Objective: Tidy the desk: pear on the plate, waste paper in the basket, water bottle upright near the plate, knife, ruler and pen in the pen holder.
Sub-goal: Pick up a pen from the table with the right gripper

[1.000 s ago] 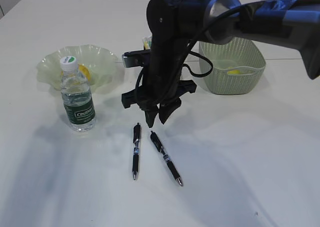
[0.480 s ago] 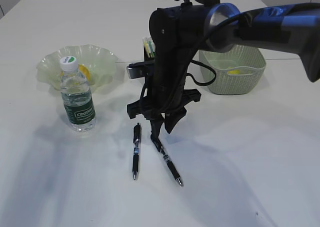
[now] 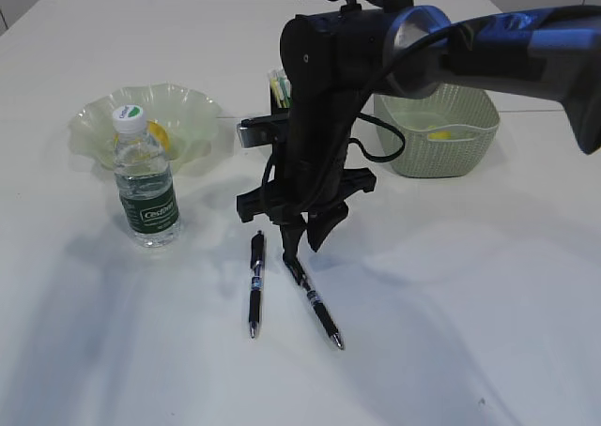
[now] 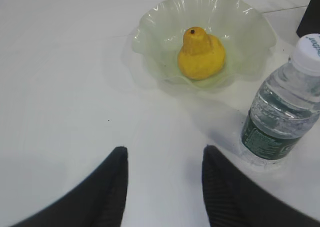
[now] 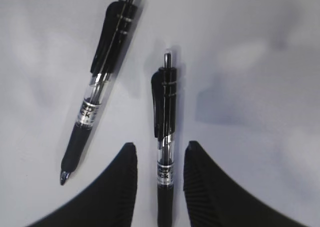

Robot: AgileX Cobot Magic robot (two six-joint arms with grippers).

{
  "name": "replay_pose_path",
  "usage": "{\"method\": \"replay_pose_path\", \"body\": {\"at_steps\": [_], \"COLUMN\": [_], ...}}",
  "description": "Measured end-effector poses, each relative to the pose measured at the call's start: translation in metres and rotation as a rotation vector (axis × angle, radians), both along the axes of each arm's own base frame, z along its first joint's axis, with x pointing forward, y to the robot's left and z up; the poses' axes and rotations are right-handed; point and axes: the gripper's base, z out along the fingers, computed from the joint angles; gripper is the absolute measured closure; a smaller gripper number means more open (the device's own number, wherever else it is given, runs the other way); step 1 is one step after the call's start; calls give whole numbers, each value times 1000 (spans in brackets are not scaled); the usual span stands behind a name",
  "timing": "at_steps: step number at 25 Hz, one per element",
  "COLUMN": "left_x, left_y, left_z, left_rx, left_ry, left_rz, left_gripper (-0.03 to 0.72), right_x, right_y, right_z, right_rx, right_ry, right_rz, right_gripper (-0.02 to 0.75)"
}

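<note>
Over the middle of the desk [image 3: 470, 351], the right gripper [image 3: 300, 243] has come down from where it hung a second ago, and its parted jaws now straddle the right-hand pen [image 5: 165, 152] without closing on it. That pen looks ready to be grasped, while the other pen [image 3: 254, 283] lies just beside it. Well apart, the left gripper [image 4: 165, 187] hovers open and empty near the upright water bottle [image 4: 280, 112] and the pear [image 4: 201, 54] on the plate [image 4: 150, 32].

Robot lab bench: plain white desk [image 3: 488, 332], staged props.
</note>
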Motion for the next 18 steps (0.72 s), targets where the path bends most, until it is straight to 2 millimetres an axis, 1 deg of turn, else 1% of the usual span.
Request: {"method": "replay_pose_path", "body": {"at_steps": [2,8,12,14,18], "left_x": [0,0,0,0,0], "left_y": [0,0,0,0,0], "left_z": [0,0,0,0,0], "left_rx": [0,0,0,0,0], "left_ry": [0,0,0,0,0], "left_rz": [0,0,0,0,0], "left_gripper": [347,347,347,347,347], "right_x": [0,1,1,2,3], "right_y": [0,2,2,2,3], "right_z": [0,-13,-14,-14,-14], "right_rx": [5,-2,1,5,14], "right_ry": [3,30,25,17,2], "right_rz": [-2,-5,-5,-6,-8], "right_gripper": [499,499,496,477,409]}}
